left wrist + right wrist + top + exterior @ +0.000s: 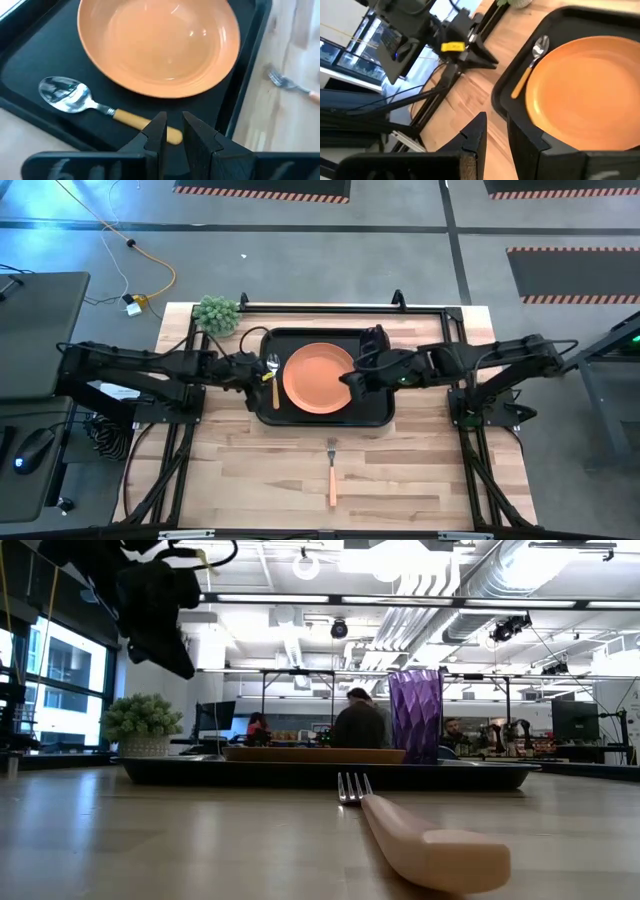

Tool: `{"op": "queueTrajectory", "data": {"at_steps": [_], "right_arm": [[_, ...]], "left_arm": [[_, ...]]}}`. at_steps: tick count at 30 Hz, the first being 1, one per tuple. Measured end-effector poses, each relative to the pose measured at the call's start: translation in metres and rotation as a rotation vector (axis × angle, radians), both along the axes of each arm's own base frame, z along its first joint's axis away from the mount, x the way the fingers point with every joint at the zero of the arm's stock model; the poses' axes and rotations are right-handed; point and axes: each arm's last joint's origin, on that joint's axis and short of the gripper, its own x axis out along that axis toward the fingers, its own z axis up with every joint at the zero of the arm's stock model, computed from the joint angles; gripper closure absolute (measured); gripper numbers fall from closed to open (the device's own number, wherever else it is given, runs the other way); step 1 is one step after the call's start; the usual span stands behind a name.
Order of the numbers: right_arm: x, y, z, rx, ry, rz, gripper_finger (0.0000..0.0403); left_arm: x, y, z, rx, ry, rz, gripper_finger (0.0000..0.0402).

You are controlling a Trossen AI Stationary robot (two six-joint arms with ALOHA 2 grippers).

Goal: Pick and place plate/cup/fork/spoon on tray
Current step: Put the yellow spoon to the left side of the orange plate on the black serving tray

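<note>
**Only the fork is waiting outside the tray**

From high up, I am seeing one tray, black, in the middle of the tabletop. One orange plate is lying inside it. One spoon is lying in the tray just beside the plate, on my left arm's side. One purple cup is standing in the tray's far corner. One fork is lying alone on the wood, well apart from the tray. My left pincer is hanging by the spoon. My right pincer is hanging over the plate's edge.

From low down, I am looking along the fork, tines pointing at the tray. The cup is standing tall behind.

From my left wrist, I am seeing the left pincer's fingers almost closed, a thin gap between them, holding nothing. They are hanging above the spoon's yellow handle.

From my right wrist, I am seeing the right pincer's fingers close together too, and empty.

I am thinking the fork is light, stiff and flat. Its metal end looks slippery. I would pinch the fat handle in the middle, across its sides.
</note>
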Motion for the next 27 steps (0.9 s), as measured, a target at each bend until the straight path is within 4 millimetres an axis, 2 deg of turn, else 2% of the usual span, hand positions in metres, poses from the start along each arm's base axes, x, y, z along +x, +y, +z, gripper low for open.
{"op": "queueTrajectory", "data": {"at_steps": [6,16,27], "right_arm": [[0.008,0.001,-0.008,0.017,0.025,-0.01,0.0336],[0.012,-0.002,-0.002,0.009,-0.043,-0.018,0.0336],[0.015,-0.006,0.001,0.007,-0.084,-0.002,0.0336]], "left_arm": [[0.007,0.004,-0.011,0.02,0.072,-0.007,0.0351],[0.028,0.005,-0.044,0.024,0.227,-0.023,0.0351],[0.047,0.005,-0.068,0.028,0.258,-0.059,0.0351]]}}
